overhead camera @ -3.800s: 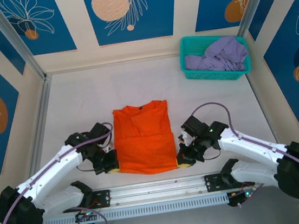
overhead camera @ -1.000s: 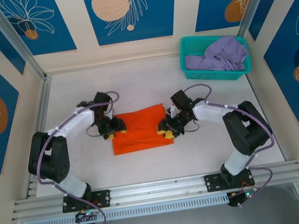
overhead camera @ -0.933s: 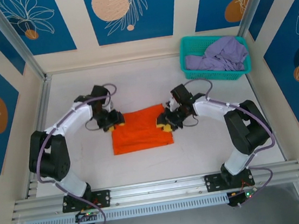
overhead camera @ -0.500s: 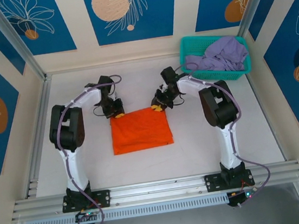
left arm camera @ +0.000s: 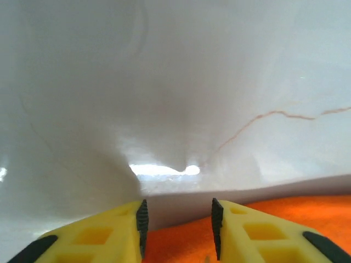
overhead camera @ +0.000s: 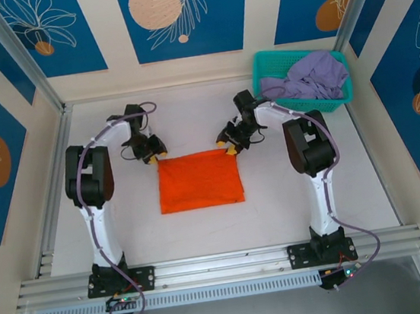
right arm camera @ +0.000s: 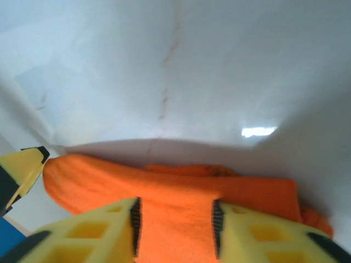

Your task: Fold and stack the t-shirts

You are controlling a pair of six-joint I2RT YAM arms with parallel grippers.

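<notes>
Orange t-shirt [overhead camera: 199,180] lies folded into a flat rectangle at mid-bench [overhead camera: 290,185], with the left hand [overhead camera: 150,152] and right hand [overhead camera: 230,144] at its far corners, jaws parted and holding nothing. The lavender t-shirt [overhead camera: 304,78] sits crumpled in the teal basket [overhead camera: 305,105]. Raise both hands straight up so no finger drags the fold open.

Right hand [right arm camera: 175,220], fingers [right arm camera: 98,233] apart, folded orange t-shirt [right arm camera: 247,192] just ahead, white table [right arm camera: 164,66] beyond
</notes>
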